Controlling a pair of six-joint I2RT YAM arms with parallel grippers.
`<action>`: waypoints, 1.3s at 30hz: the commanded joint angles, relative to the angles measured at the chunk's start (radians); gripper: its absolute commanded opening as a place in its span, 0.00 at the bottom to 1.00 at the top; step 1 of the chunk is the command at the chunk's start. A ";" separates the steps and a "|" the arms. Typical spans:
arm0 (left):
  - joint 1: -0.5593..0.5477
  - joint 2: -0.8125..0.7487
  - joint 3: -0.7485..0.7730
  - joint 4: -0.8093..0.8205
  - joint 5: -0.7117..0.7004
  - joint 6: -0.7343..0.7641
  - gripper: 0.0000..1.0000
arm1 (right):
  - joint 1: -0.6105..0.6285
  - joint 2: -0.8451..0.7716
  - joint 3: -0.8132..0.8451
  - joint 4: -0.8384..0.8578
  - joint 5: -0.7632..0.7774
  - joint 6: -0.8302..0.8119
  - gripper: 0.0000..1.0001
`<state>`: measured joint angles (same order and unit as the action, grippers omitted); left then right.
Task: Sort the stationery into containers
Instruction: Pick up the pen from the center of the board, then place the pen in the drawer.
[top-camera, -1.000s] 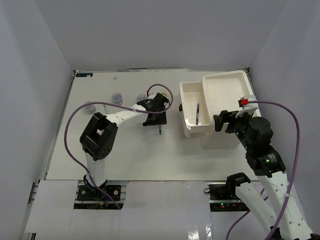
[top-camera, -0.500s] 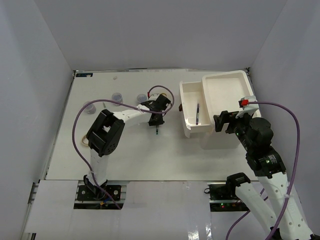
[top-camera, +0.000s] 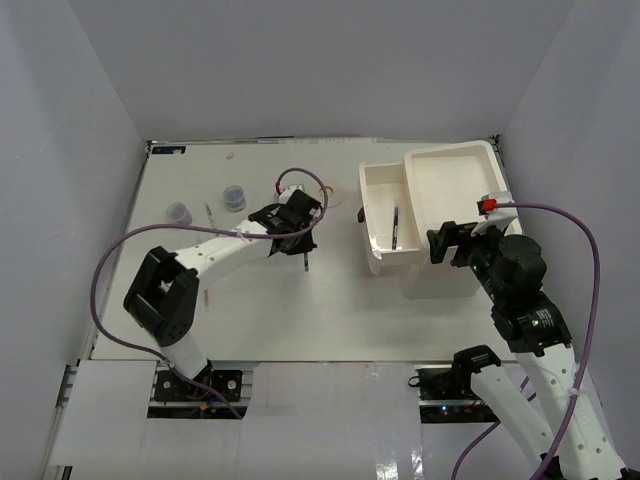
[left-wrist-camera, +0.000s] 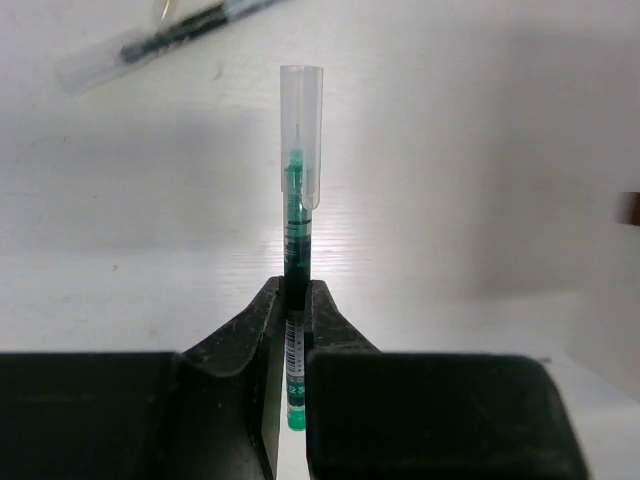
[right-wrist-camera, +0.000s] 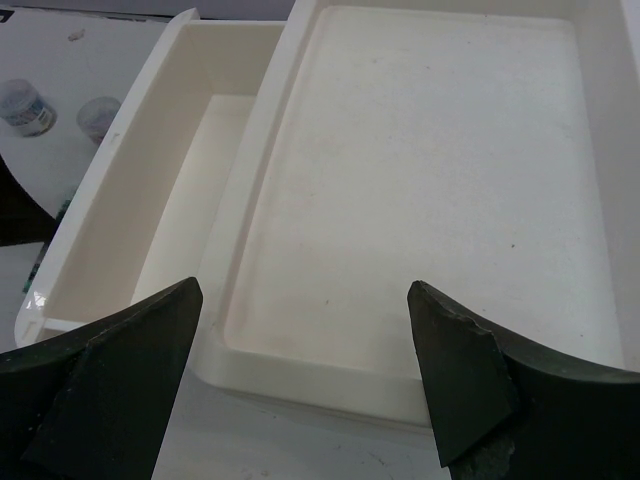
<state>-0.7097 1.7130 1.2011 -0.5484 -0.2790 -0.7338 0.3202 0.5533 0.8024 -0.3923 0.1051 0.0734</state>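
Observation:
My left gripper (left-wrist-camera: 297, 300) is shut on a thin green-inked pen (left-wrist-camera: 298, 235) with a clear cap, which sticks out forward over the white table. In the top view the left gripper (top-camera: 293, 228) is left of the white organiser (top-camera: 452, 160), and the pen's end (top-camera: 303, 263) shows below it. The organiser's drawer (top-camera: 372, 195) is pulled out to the left with a dark pen (top-camera: 396, 228) inside. My right gripper (right-wrist-camera: 302, 290) is open and empty over the near edge of the organiser's tray top (right-wrist-camera: 440, 170); the top view shows it (top-camera: 446, 243) at the organiser's near side.
Two small clear jars (top-camera: 179, 212) (top-camera: 234, 196) stand at the table's left, with a thin pen (top-camera: 210, 215) between them. Another capped pen (left-wrist-camera: 150, 45) lies beyond the held one. The open drawer (right-wrist-camera: 190, 170) is left of the right gripper. Grey walls enclose the table.
The left gripper has shut on the green pen and shifted slightly left, and the left arm's elbow has swung left and down. The right arm has not moved.

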 joint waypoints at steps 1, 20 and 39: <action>0.001 -0.194 0.077 0.034 0.067 -0.021 0.08 | -0.004 0.016 -0.003 -0.020 -0.001 0.006 0.90; -0.100 -0.017 0.460 0.278 0.416 -0.217 0.44 | -0.004 -0.012 -0.006 -0.031 0.004 0.016 0.90; -0.025 -0.297 0.077 0.122 0.003 -0.188 0.70 | -0.003 -0.007 0.004 -0.036 -0.013 0.002 0.90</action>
<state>-0.7738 1.4712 1.3697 -0.3592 -0.1669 -0.9031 0.3202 0.5365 0.8017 -0.4038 0.1013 0.0727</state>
